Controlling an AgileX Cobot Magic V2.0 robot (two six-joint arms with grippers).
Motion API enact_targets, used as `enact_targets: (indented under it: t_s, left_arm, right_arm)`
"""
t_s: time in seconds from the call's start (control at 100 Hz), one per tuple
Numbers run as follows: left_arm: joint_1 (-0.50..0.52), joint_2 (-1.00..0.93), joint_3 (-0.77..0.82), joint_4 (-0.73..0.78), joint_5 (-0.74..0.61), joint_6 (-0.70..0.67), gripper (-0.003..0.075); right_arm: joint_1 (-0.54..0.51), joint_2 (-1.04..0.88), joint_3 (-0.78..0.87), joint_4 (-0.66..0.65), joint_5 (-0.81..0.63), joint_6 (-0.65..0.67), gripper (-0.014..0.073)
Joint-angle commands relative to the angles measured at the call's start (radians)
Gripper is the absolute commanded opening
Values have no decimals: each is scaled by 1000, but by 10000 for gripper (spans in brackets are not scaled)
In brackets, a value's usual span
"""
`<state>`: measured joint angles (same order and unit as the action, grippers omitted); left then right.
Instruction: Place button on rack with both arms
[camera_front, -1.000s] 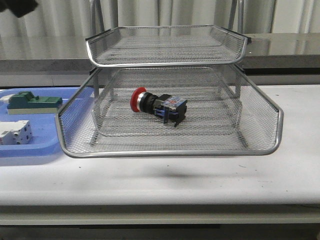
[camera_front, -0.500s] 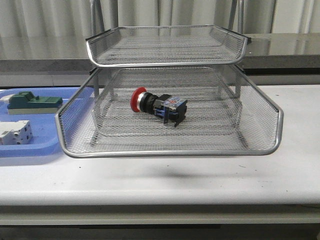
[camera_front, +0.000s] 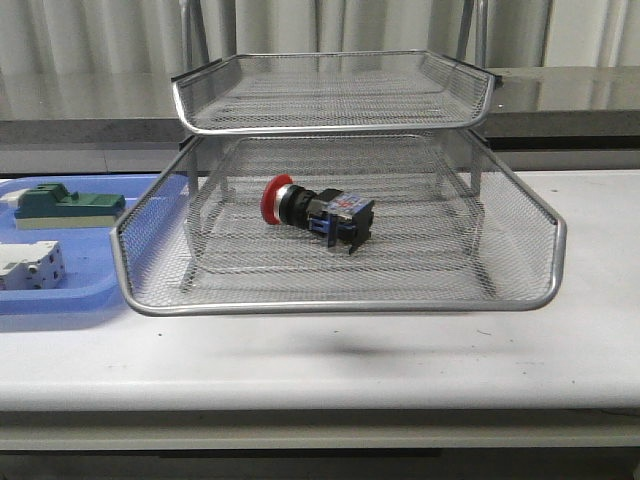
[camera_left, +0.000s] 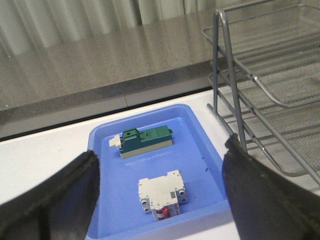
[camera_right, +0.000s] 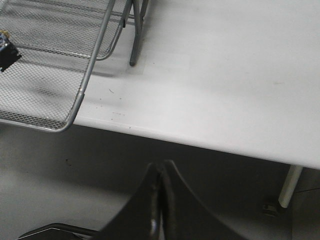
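Silver wire mesh forms the two-tier letter rack (camera_front: 340, 295) with rounded metal rims, and on its lowest tier lies the small push-button (camera_front: 318, 213) with a red mushroom cap, black cylindrical body and blue-black rear block, resting on its side and held by neither arm. The left gripper (camera_left: 160, 197) has its dark fingers (camera_left: 260, 195) spread wide apart with nothing between them; framed in that gap sits the flat blue plastic tray (camera_left: 102, 150) carrying a green block (camera_left: 146, 141) and a white terminal block (camera_left: 161, 194), and one rack upright stands just beside one finger. The right gripper (camera_right: 159, 200) has its jaws pressed together (nothing clamped), hovering past the white table (camera_right: 225, 75) edge, well apart from the rack's corner.
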<state>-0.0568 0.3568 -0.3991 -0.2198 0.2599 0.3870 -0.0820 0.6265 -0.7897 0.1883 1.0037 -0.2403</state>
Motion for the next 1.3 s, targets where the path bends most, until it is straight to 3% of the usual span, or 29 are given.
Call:
enact_targets:
  t_s: [0.0,0.09,0.27,0.34,0.72,1.13,1.29]
  left_arm:
    - [2,-36,17,-21,-172,-8,493]
    - [2,-48,49,-21,-260,-8,493]
    - [2,-48,60,-21,-266,-8,489]
    - [2,-48,60,-21,-266,-8,454]
    - [2,-48,60,-21,-266,-8,-19]
    - [2,-48,60,-21,-266,-8,-20]
    - [2,-48,60,-21,-266,-8,-20]
  right_arm:
    - [1,0,-24,8,-54,2,-60]
    - [1,0,-24,8,-54,2,-60]
    - [1,0,-24,8,-54,2,-60]
    - [1,0,-24,8,-54,2,-60]
    - [1,0,-24,8,-54,2,-60]
    - [1,0,-24,11,-54,2,-60]
    - [1,0,-23,80,-72,2,-60]
